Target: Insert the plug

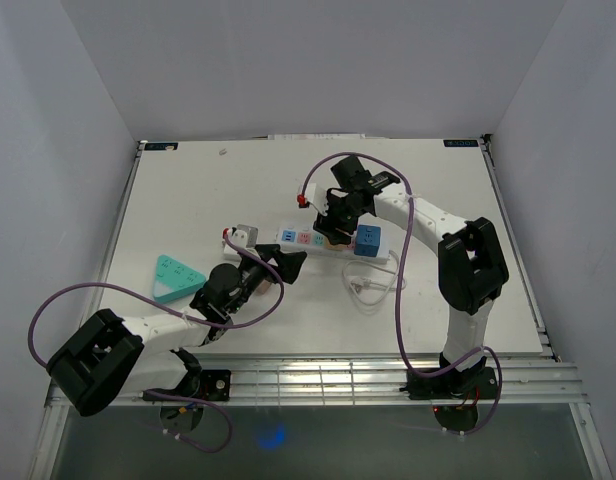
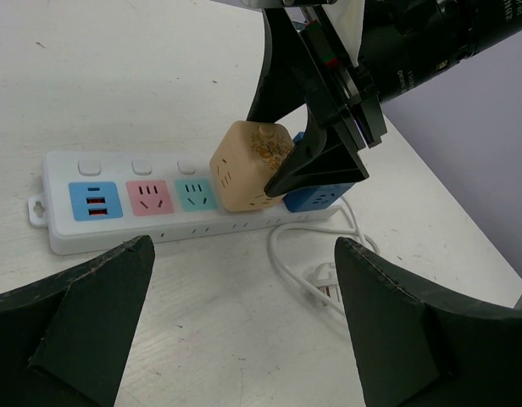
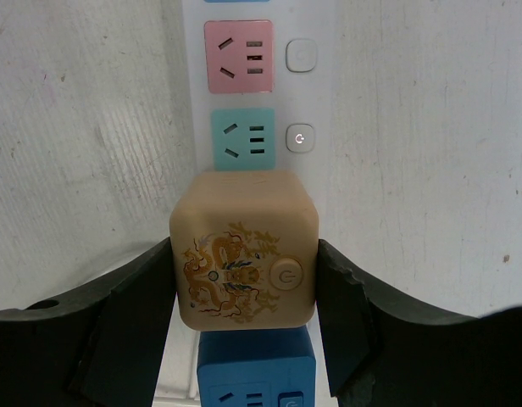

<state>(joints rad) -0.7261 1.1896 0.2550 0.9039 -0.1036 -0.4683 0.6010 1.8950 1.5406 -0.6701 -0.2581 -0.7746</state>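
Note:
A white power strip [image 1: 288,238] lies mid-table, with blue, pink and teal sockets [image 2: 196,195]. My right gripper [image 3: 244,280] is shut on a tan cube plug [image 3: 244,259] with a dragon print. It holds the cube tilted on the strip, between the teal socket [image 3: 242,140] and a blue cube plug [image 3: 254,373]. The tan cube also shows in the left wrist view [image 2: 248,165] and the top view [image 1: 335,236]. My left gripper [image 2: 244,339] is open and empty, in front of the strip; in the top view it [image 1: 278,263] is near the strip's left part.
The strip's white cord and plug [image 2: 329,284] lie coiled in front of the strip's right end. A teal triangular object [image 1: 175,277] lies at the left. Purple cables loop from both arms. Table edges are at the left, right and front.

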